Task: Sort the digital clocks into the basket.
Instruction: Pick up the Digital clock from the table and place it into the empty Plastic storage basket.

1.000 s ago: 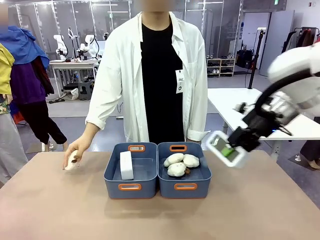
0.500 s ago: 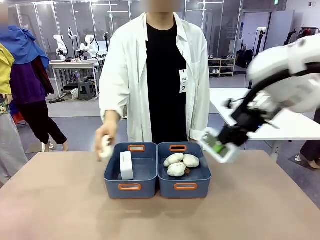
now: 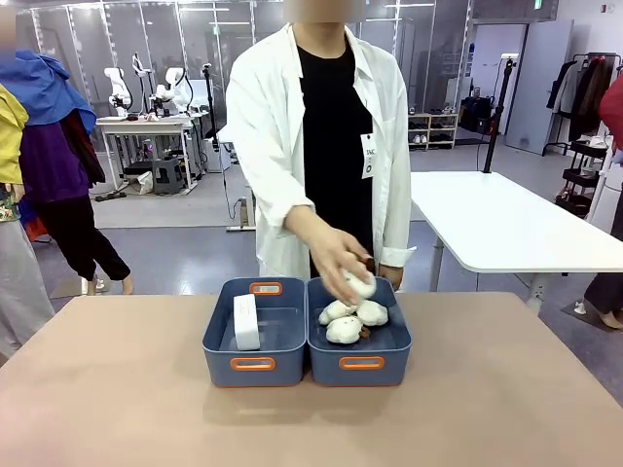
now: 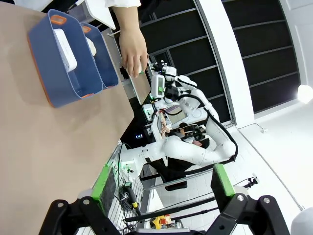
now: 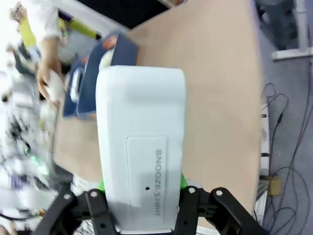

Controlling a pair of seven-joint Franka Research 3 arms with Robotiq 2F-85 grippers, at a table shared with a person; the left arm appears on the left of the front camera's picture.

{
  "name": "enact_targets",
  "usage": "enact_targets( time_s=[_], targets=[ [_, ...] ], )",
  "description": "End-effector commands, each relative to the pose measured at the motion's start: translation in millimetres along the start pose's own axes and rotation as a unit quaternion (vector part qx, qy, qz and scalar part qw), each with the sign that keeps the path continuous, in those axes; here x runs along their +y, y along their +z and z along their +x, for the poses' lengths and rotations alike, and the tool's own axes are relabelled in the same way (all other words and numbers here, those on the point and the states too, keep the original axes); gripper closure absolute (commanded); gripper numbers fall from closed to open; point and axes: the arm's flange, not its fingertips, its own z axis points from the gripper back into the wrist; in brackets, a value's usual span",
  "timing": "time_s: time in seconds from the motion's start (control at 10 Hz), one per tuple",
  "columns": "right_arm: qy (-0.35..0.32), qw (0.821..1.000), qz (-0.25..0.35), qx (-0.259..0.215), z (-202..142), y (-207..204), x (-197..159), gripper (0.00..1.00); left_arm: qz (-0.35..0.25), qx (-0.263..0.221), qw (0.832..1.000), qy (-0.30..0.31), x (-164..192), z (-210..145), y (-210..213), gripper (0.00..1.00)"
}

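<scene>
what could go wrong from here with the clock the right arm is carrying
1. The person's hand is over the right basket with a plush toy; bringing the clock in now risks a collision.
2. The right pincer grips the digital clock only at one end, so it might slip or tilt.
3. The left basket already holds an upright clock; a drop could knock it over.

near table (image 3: 311, 428) lying open | person's hand (image 3: 336, 263) hanging over right bin (image 3: 358, 345), blocking it | left basket (image 3: 255, 342) standing open with upright clock (image 3: 246, 322) inside
</scene>
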Motion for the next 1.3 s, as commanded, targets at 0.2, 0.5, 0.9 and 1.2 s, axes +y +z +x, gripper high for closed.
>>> enact_targets(
  time_s=[0.2, 0.5, 0.9, 1.2],
  targets=[
    [-0.012, 0.999, 0.029, -0.018, 18.2, 23.0, -42.6, 0.87, 0.0, 0.002, 1.0, 0.003, -6.0, -3.7, 0.7, 0.0],
    [-0.009, 1.0, 0.026, -0.004, 28.1, 14.0, -40.1, 0.87, 0.0, 0.002, 1.0, 0.003, -6.0, -3.7, 0.7, 0.0],
    [0.003, 1.0, 0.022, 0.012, 34.2, 6.0, -30.5, 0.87, 0.0, 0.002, 1.0, 0.003, -6.0, -3.7, 0.7, 0.0],
    [0.091, 0.993, 0.009, 0.073, 56.0, -55.2, 35.6, 0.87, 0.0, 0.002, 1.0, 0.003, -6.0, -3.7, 0.7, 0.0]
  ],
)
